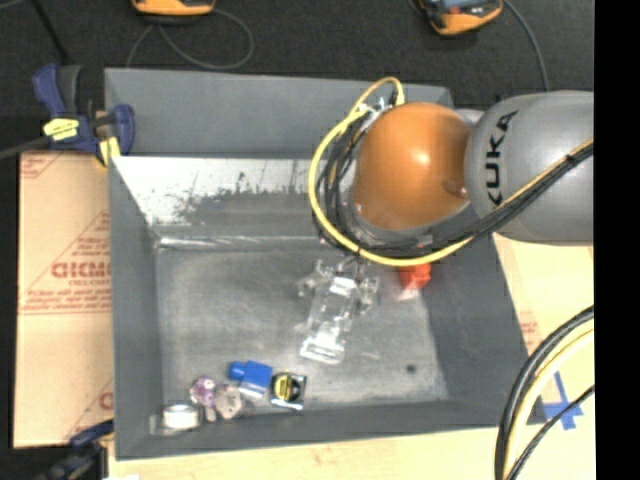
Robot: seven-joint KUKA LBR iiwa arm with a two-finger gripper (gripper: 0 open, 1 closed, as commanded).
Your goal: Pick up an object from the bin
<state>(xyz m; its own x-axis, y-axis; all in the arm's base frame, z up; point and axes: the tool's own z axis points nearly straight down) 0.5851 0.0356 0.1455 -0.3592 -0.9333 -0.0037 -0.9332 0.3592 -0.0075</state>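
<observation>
Camera view. The arm is reaching in from the right, its orange wrist cover hanging over the far-right part of the grey metal bin. The clear-bodied gripper is pointing down at bare floor near the bin's middle, its body slanting toward the near left. Open or closed, I cannot tell; nothing is showing in its grasp.

One thing: a small red block-like piece, lying just right of the gripper and a little farther back, partly tucked under the cover. Long axis not readable.

Other contents are sitting in a row against the near wall, left of the gripper, its right end close to the gripper's tip:
- a blue plastic cylinder-like piece
- a small yellow-and-black case touching the blue piece
- a pale pinkish lump
- a white round cap-like piece

Judgement: the red piece is looking like the longer reach, right and far. The row's right end is calling for a shorter move, near-left.
</observation>
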